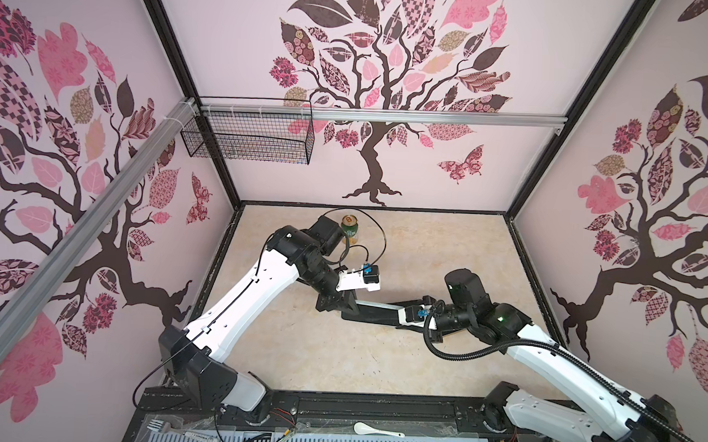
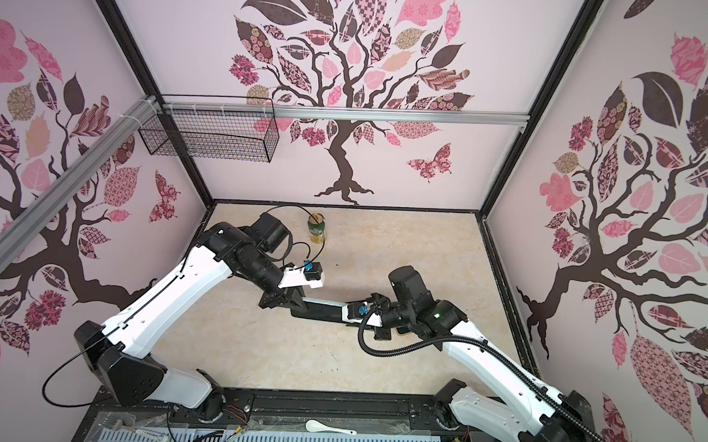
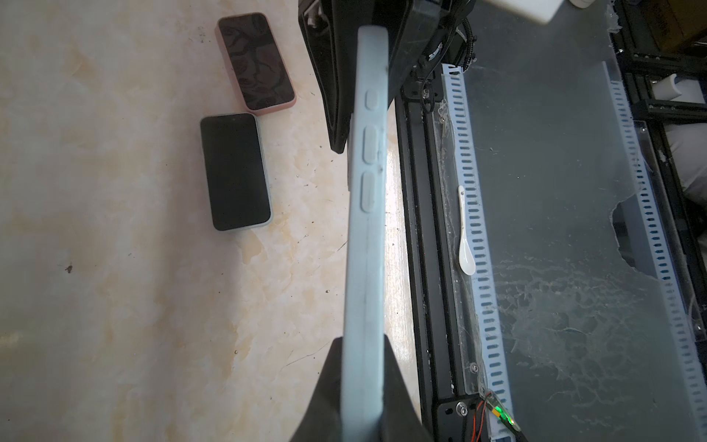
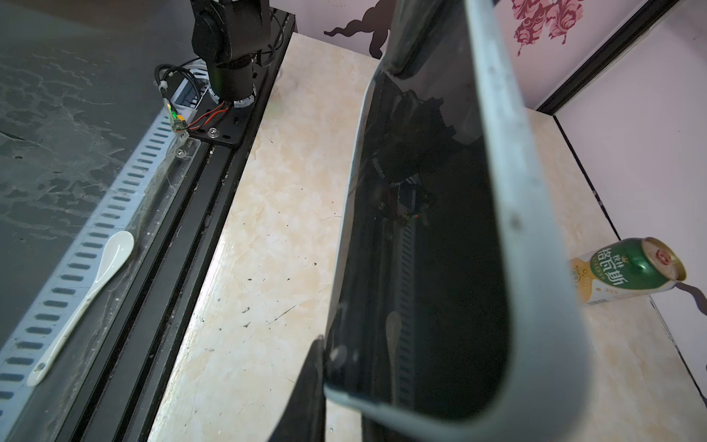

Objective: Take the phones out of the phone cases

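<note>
Where the L gripper (image 3: 361, 356) showed in its own wrist view, its two black fingers (image 3: 325, 402) pinched one end of the phone case (image 3: 367, 229), seen edge-on. The R gripper (image 3: 368, 53) clamped the far end, so it hung btwn both arms above the table (image 3: 114, 268). R wrist view caught only one R finger, the other hidden behind the case. The phone (image 4: 428, 248) sat inside, black glass w/ the rim round it; whether any corner had lifted free, couldn't tell. In both top views the wrists covered only part of it.

Count: 3 phones, 1 held plus 2 flat, screens up, a pink-cased phone (image 3: 256, 61) and a grey-blue-cased phone (image 3: 235, 172), seen whole in L wrist view only. 1 can (image 1: 349, 230), 1 spoon (image 3: 467, 262), 1 black wire basket (image 1: 248, 141).

Case: matte pale blue, 3 raised oblong buttons. Table: marbled beige. Can: green & gold cylinder, upright at the back. Spoon: glossy white.
</note>
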Controlling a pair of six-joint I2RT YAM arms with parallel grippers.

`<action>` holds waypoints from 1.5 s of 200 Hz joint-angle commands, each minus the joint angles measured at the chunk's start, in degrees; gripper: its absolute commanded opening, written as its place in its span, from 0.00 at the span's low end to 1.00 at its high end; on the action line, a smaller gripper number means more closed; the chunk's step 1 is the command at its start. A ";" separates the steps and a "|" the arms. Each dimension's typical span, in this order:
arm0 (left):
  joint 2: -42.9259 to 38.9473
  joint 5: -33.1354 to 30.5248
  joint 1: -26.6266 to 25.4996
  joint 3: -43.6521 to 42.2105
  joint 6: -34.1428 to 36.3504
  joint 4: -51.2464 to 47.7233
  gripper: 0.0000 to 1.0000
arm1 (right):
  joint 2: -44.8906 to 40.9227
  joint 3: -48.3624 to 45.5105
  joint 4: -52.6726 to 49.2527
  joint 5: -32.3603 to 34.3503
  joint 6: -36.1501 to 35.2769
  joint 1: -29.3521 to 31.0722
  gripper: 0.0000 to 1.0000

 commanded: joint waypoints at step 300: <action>8.53 10.67 0.97 8.72 6.67 -7.70 0.00 | -8.25 2.79 18.25 12.59 -4.97 5.84 0.00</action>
